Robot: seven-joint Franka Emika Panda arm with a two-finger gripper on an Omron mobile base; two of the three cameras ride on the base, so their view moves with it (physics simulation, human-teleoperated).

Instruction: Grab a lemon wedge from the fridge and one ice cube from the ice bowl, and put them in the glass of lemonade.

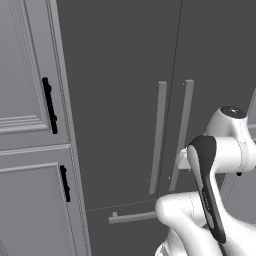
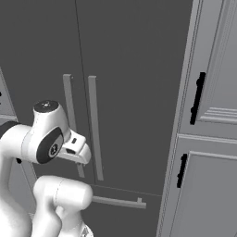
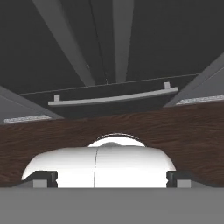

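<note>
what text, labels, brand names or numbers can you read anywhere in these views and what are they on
None can be read.
The fridge doors and bar handles are blank.
The grey cabinets carry no lettering.
A faint mark on the arm's dark link is too small to read.

The fridge (image 1: 120, 100) stands shut, its two bar handles (image 1: 159, 137) at about three o'clock of centre. Panelled cabinets (image 1: 30, 150) with short black handles (image 1: 49, 105) sit at nine o'clock.
</note>
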